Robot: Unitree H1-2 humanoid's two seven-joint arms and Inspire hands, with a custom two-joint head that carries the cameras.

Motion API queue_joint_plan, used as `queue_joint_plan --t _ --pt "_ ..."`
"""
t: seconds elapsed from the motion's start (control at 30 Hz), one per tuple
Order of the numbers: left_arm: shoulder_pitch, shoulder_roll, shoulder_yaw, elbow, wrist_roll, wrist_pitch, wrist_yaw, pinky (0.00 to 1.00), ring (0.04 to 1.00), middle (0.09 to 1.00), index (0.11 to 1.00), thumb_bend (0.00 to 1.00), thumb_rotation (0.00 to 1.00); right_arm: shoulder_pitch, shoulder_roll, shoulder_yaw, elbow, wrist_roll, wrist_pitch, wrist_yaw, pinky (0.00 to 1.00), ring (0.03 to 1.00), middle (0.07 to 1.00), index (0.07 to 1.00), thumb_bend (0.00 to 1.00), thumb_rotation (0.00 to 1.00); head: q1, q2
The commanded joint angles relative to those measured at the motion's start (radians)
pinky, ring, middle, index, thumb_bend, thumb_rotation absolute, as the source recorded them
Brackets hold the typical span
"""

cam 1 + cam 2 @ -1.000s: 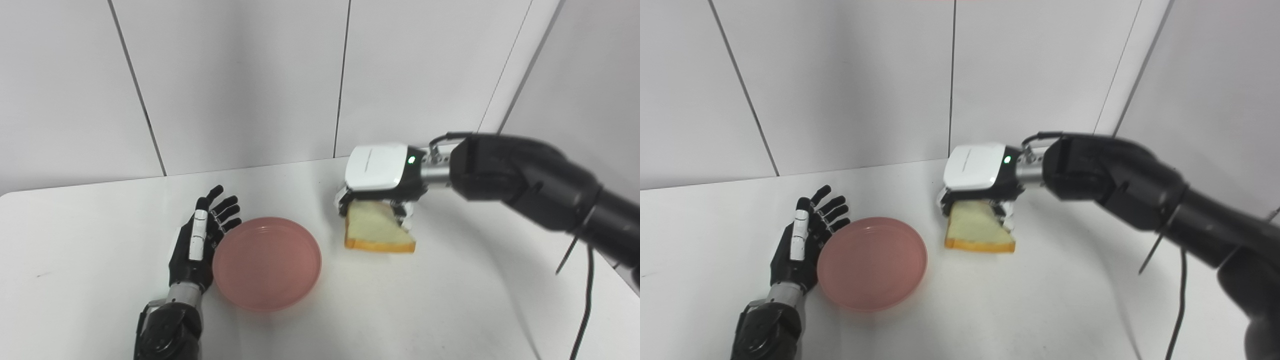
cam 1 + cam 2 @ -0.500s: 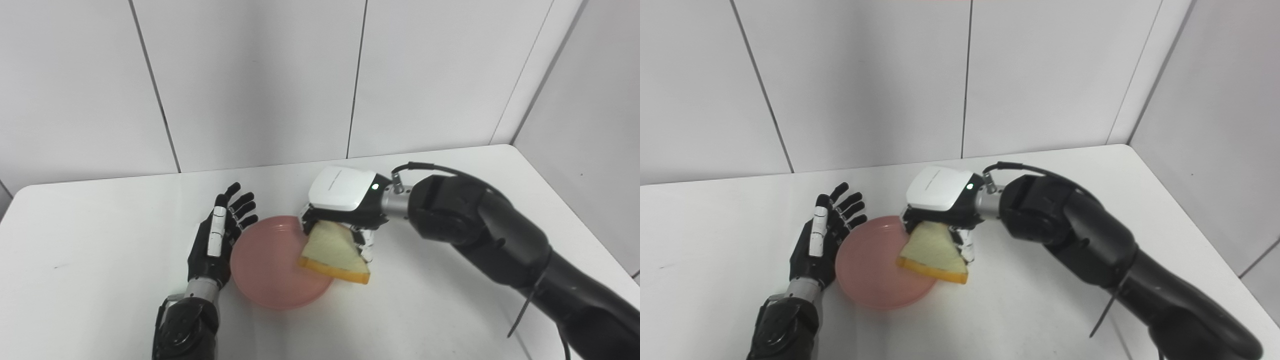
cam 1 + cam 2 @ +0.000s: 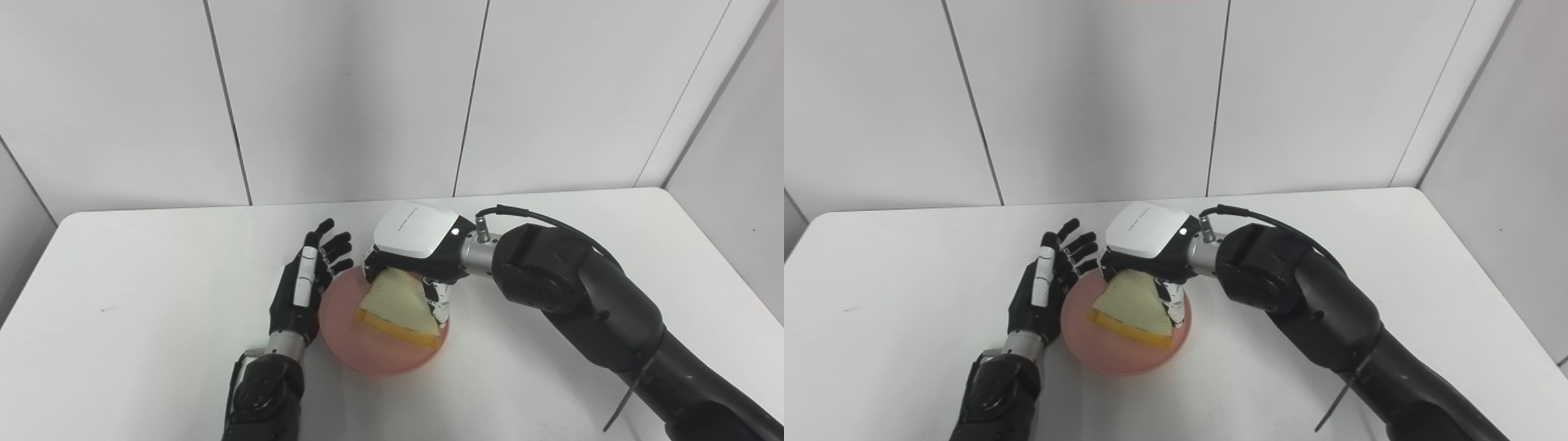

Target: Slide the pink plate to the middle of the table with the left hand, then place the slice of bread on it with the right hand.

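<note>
**Bread over the pink plate, right hand gripping it**

I see the pink plate sitting on the white table, about mid-table and nearer the front edge. The slice of bread is over the plate, tilted: its crust edge is low toward the plate's centre, its top corner is up under the palm. I can't tell for sure if the crust edge touches the plate surface or hangs just above it.

My right hand has its fingers closed on the upper end of the bread, white back shell facing up, a small light lit near the wrist. One of its fingers runs down the right side of the slice. The right arm comes in from the lower right, black and bulky, with a cable looping over the wrist.

My left hand is open and holds nothing, fingers spread and pointing away toward the wall, palm side turned to the plate. It stands just beside the plate's left rim; whether it is in contact there is not clear from either eye view. The left forearm enters from the bottom edge.

Behind the table are white wall panels with dark seams.
</note>
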Motion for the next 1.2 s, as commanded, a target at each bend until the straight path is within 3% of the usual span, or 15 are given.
queue_joint_plan --t 0.0,0.4,0.8,1.03,1.17 --pt "0.059 -0.016 -0.003 0.067 0.011 0.068 0.032 0.77 0.809 0.77 0.846 0.77 0.89 -0.062 0.014 0.003 0.006 -0.005 -0.049 -0.023 0.36 0.439 0.479 0.49 0.53 0.0 0.014 0.0" --pt "0.069 -0.019 -0.002 0.037 0.015 0.081 0.049 0.77 0.792 0.768 0.846 0.75 0.9 -0.095 0.07 0.08 0.144 -0.144 -0.183 -0.117 0.33 0.396 0.509 0.516 0.52 0.0 0.024 0.006" --pt "0.071 -0.014 0.001 0.028 0.01 0.092 0.048 0.78 0.784 0.75 0.852 0.75 0.91 -0.085 0.076 0.106 0.192 -0.225 -0.244 -0.181 0.48 0.451 0.553 0.459 0.51 0.0 0.011 0.008" --pt "0.074 -0.011 0.001 0.02 0.0 0.106 0.034 0.79 0.792 0.753 0.851 0.76 0.91 -0.093 0.069 0.115 0.213 -0.24 -0.264 -0.197 0.51 0.454 0.541 0.465 0.52 0.0 -0.005 0.009" --pt "0.081 -0.011 -0.002 0.01 0.005 0.107 0.039 0.78 0.789 0.75 0.843 0.75 0.91 -0.087 0.054 0.12 0.225 -0.288 -0.309 -0.276 0.5 0.442 0.552 0.478 0.52 0.0 -0.006 0.014"
